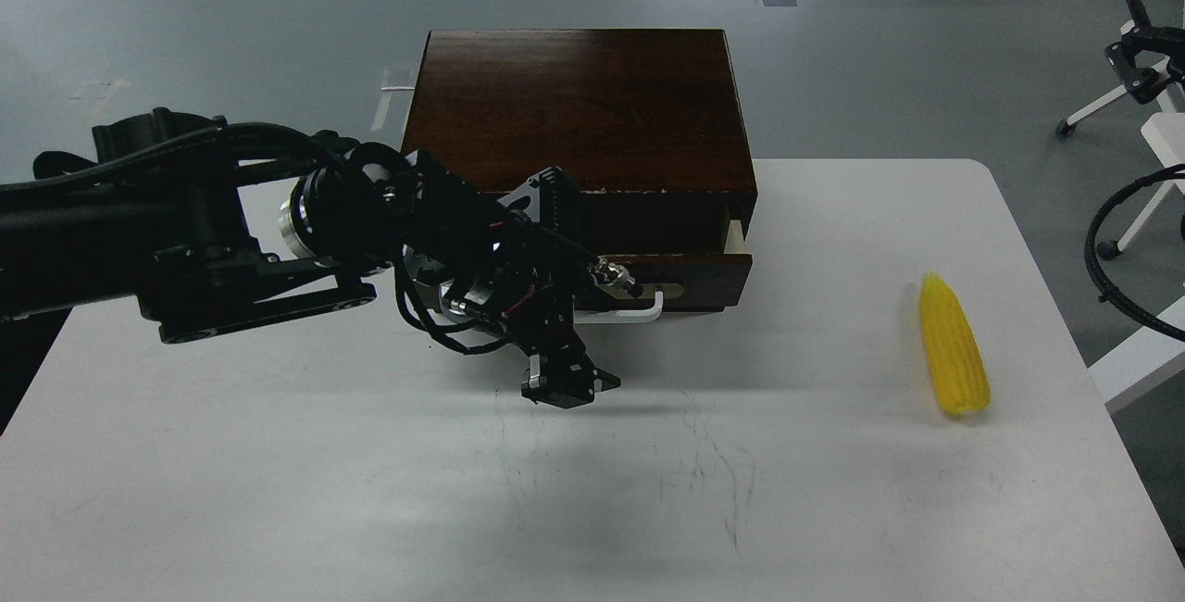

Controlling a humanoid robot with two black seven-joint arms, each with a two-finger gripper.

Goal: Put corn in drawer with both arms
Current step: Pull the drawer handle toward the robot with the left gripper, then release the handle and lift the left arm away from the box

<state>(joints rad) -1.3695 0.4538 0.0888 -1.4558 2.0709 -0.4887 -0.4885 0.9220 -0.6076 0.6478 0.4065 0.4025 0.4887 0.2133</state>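
Note:
The corn [954,347], a bright yellow tapered cob, lies on the white table [833,509] at the right, tip pointing away from me. The dark brown wooden box [574,106] stands at the table's back. Its drawer [699,269] is pulled out a little, and a strip of its cream side [735,236] shows. My left gripper [592,301] covers the left part of the white bar handle [643,310] and holds it. My right gripper [1143,60] is small and dark at the far right edge, off the table and far from the corn.
The table's front half shows only faint scratch marks [713,454]. A black cable loop [1106,259] of my right arm hangs past the table's right edge. White stand legs [1088,111] rest on the grey floor behind.

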